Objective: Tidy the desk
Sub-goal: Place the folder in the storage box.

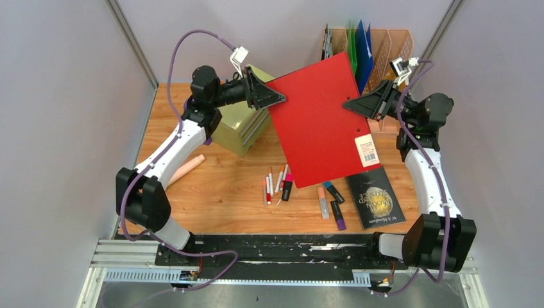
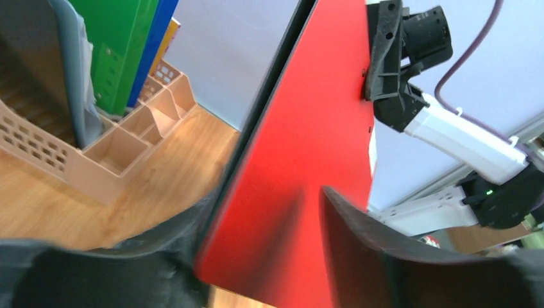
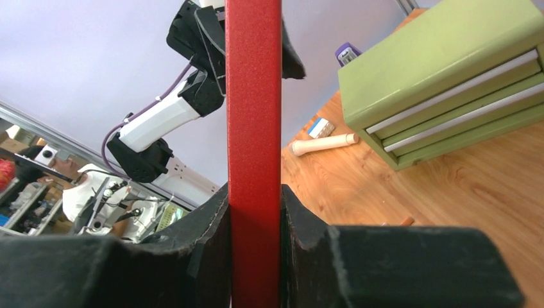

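Note:
The desk is an orange-brown wood top with a black and silver rail at its near edge. A large red folder hangs tilted above the desk's middle, held by my right gripper alone. My left gripper is closing on its upper left corner; in the left wrist view the fingers straddle the red folder. My right gripper is shut on its right edge; in the right wrist view both pads press the red edge at the gripper.
An olive-green drawer chest stands at the back left. A peach file rack with green and blue folders stands at the back right. Pens, highlighters, a black book and a peach stick lie on the wood.

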Controlling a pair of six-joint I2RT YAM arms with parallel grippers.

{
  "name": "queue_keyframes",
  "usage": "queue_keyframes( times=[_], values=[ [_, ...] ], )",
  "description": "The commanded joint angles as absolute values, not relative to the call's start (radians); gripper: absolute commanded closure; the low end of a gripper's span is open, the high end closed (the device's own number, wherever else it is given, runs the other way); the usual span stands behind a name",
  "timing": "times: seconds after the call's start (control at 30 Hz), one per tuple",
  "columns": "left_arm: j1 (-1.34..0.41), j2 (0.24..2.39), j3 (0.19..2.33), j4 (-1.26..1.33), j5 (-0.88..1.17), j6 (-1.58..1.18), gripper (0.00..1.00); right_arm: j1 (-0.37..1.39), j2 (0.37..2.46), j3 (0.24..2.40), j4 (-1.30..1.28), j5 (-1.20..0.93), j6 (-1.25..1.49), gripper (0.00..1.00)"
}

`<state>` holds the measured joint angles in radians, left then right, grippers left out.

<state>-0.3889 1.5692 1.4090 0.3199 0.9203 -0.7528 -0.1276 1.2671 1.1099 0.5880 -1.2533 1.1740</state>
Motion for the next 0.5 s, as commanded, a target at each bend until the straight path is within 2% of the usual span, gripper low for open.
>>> queue_keyframes(
  times=[0.0,0.03,0.07,0.1,0.13,0.23,0.33,0.47],
  values=[
    [-0.402,1.561,1.393,0.560,0.972,-0.897,0.56,-0.130,1.247,1.072,0.718,-1.214,1.244,1.00],
    [-0.402,1.558,1.402,0.548,0.980,-0.889,0.78,-0.128,1.245,1.074,0.690,-1.220,1.208,1.00],
    [-0.402,1.556,1.433,0.477,0.997,-0.837,0.94,-0.125,1.241,1.087,0.633,-1.228,1.155,1.00],
    [-0.402,1.550,1.452,0.423,1.003,-0.797,0.98,-0.121,1.236,1.105,0.548,-1.236,1.073,0.96],
    [-0.402,1.546,1.498,0.276,1.010,-0.678,0.99,-0.117,1.233,1.134,0.436,-1.239,0.985,0.90],
    [-0.405,1.539,1.614,-0.200,1.006,-0.292,1.00,-0.108,1.227,1.222,0.173,-1.255,0.711,0.60],
    [-0.406,1.553,1.726,-0.463,1.011,-0.090,1.00,-0.105,1.238,1.273,0.028,-1.320,0.531,0.41],
    [-0.407,1.555,1.761,-0.584,1.051,-0.011,1.00,-0.073,1.262,1.280,-0.057,-1.403,0.406,0.36]
  ],
)
